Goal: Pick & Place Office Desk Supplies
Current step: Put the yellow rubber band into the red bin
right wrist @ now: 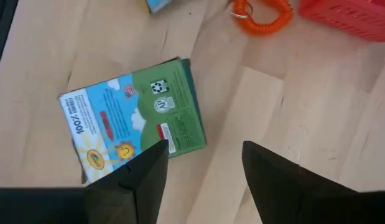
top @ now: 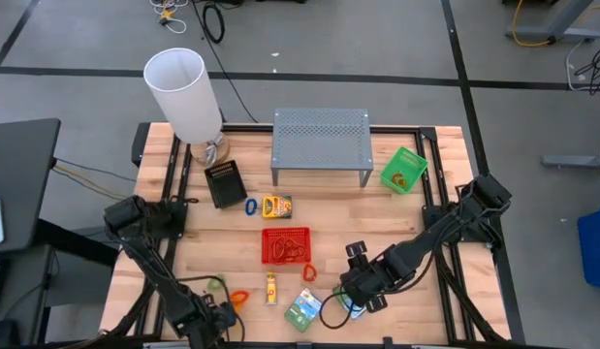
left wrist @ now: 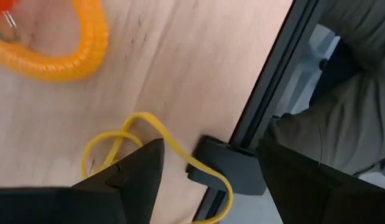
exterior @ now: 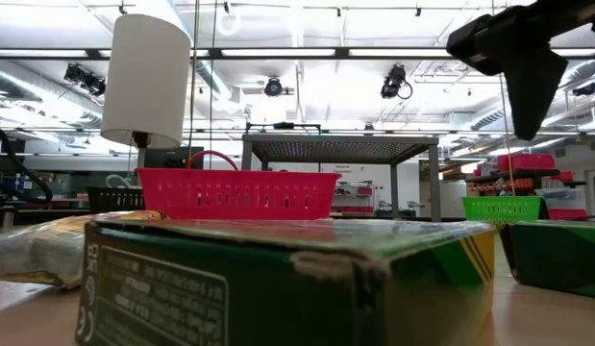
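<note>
Only the left wrist view shows the yellow rubber band at the worktop's front edge, lying between the spread fingers of the left gripper. The right gripper, also spread, hovers beside one green-blue packet near the front edge. Two mesh trays: red tray mid-worktop, green tray toward the back right corner.

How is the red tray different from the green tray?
The red tray sits mid-table in front of the stand; the green tray sits at the far right beside it. The red tray lies square to the table edge, the green one is turned askew. The red tray holds rubber bands. Both are small mesh baskets.
</note>
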